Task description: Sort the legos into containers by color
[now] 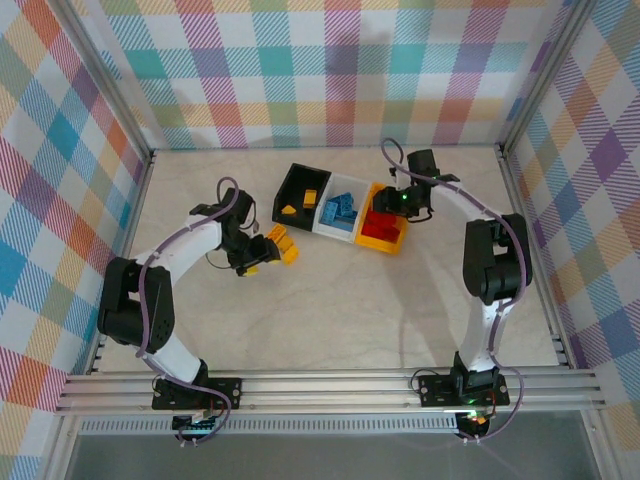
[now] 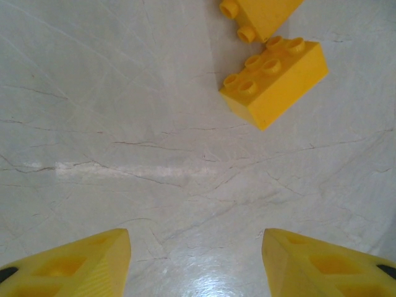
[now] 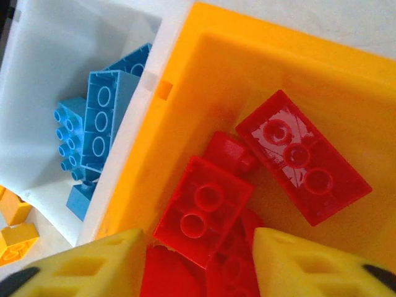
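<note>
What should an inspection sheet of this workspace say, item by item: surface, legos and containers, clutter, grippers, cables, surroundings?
surface: pale marbled table, no spill seen.
job's things: black bin holds yellow legos; white bin holds blue legos; yellow-orange bin holds red legos; loose yellow legos lie on the table.
clutter: nothing seen.
grippers: left gripper open, empty, above the table near the loose yellow legos; right gripper open over the red legos.
cables: purple cable along each arm, not snagged.
surroundings: checked cloth walls, metal frame.

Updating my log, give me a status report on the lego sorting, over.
Left claw open, short of yellow legos on the table. Right claw open over the yellow-orange bin, red legos inside. Nothing blocking.
</note>
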Controlling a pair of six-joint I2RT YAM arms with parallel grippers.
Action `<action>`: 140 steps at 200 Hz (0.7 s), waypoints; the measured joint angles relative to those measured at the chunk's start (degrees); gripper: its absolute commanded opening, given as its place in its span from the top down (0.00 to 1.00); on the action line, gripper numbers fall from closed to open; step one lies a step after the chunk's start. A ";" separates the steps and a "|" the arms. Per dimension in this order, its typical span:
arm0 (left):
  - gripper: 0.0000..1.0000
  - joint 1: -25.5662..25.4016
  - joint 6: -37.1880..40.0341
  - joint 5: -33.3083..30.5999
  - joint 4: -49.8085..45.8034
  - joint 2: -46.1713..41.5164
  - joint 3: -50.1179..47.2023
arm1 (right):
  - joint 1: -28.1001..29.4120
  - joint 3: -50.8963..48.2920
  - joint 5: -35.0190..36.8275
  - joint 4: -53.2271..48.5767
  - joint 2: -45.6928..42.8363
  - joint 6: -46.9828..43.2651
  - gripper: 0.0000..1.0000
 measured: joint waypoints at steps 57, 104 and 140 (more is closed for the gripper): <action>0.38 -1.57 0.42 -0.46 -0.90 0.74 1.01 | 0.00 -7.26 -0.66 4.35 -8.94 -0.15 0.41; 0.32 -3.26 1.03 -1.05 -0.81 6.97 6.27 | 2.01 -24.63 -2.86 11.74 -30.58 1.49 0.35; 0.28 -4.59 2.19 -2.03 -0.83 13.75 11.23 | 7.43 -36.98 -3.93 13.03 -41.57 3.50 0.29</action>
